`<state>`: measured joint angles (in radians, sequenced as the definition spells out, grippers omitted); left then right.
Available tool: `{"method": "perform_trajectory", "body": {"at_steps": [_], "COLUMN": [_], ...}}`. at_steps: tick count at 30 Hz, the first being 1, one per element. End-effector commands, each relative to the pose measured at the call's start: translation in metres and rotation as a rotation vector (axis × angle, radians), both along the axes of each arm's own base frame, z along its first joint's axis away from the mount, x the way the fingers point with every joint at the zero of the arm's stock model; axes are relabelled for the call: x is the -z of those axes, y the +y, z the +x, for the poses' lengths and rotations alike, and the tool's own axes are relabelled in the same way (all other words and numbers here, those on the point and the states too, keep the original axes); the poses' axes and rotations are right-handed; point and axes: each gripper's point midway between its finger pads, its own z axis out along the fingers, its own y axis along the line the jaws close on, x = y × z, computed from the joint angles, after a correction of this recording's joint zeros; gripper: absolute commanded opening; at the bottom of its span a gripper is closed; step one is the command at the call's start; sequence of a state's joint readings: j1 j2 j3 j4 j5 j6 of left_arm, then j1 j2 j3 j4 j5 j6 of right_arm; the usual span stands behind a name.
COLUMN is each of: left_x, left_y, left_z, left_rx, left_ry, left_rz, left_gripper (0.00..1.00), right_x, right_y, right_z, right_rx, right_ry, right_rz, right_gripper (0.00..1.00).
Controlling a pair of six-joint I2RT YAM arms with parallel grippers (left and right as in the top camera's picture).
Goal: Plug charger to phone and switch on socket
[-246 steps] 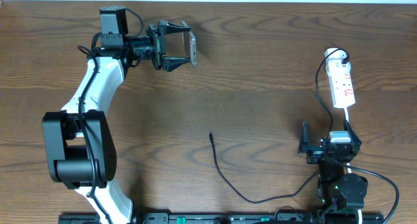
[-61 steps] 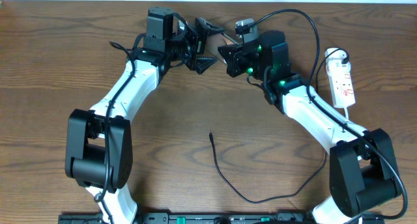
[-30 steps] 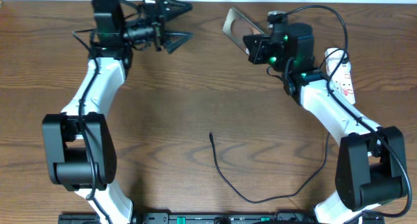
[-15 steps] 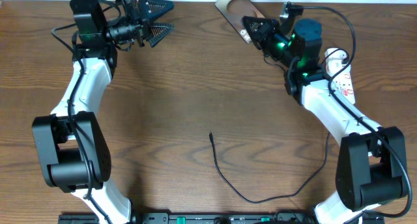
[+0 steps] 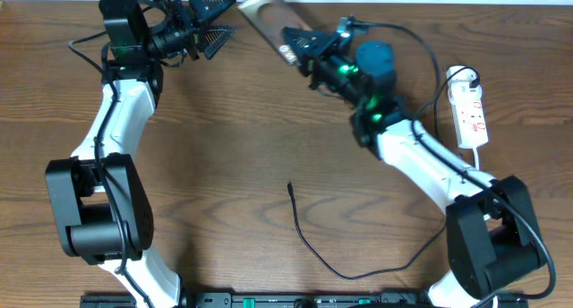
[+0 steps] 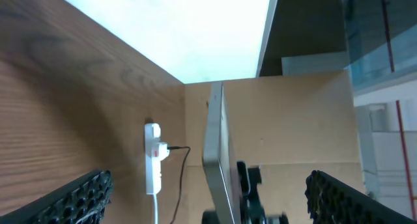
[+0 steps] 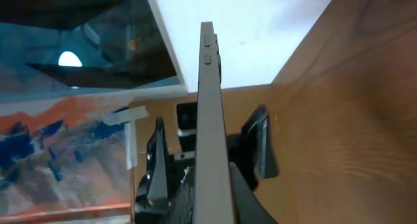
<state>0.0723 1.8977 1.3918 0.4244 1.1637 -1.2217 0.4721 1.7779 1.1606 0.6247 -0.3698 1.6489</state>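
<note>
Right gripper (image 5: 294, 47) clamps the slim brown rectangular phone (image 5: 264, 11) by one end — a swing could loosen it; left gripper (image 5: 228, 17) gapes empty.

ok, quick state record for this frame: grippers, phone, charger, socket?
left gripper: open, empty, at the far left of the table
right gripper: shut on phone
phone: held at the far table edge, between the two grippers; edge-on in both wrist views
charger: lying loose on the table, tip mid-table, not in the phone
socket: on the table's right side; switch position too small to tell
not yet done: plugging in, switching on
</note>
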Motion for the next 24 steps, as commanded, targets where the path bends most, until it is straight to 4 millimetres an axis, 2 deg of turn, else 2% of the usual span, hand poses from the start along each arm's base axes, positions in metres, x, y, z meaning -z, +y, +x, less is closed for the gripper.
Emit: {"method": "perform_trajectory", "body": {"at_steps": [1, 7, 17, 24], "left_x": [-0.019, -0.019, -0.018, -0.018], "left_y": [-0.003, -0.004, -0.006, -0.021], "left_z": [0.001, 0.001, 0.002, 0.0], "left_rx": [-0.017, -0.022, -0.03, -0.017], "left_ry": [0.017, 0.073, 0.101, 0.101], "left_rz": [-0.031, -0.064, -0.08, -0.076], "left_gripper": [0.96, 0.96, 0.96, 0.85], "right_x": [-0.015, -0.015, -0.015, -0.015], "right_y": [0.004, 0.023, 0.039, 0.047], "right_z": [0.002, -0.009, -0.021, -0.026], "right_rx": [0.088, 0.089, 0.074, 0.075], "right_ry": [-0.004, 0.042, 0.102, 0.104], "right_rz": [0.054, 0.101, 0.158, 0.158], "right_gripper": [0.01, 0.01, 0.01, 0.01]}}
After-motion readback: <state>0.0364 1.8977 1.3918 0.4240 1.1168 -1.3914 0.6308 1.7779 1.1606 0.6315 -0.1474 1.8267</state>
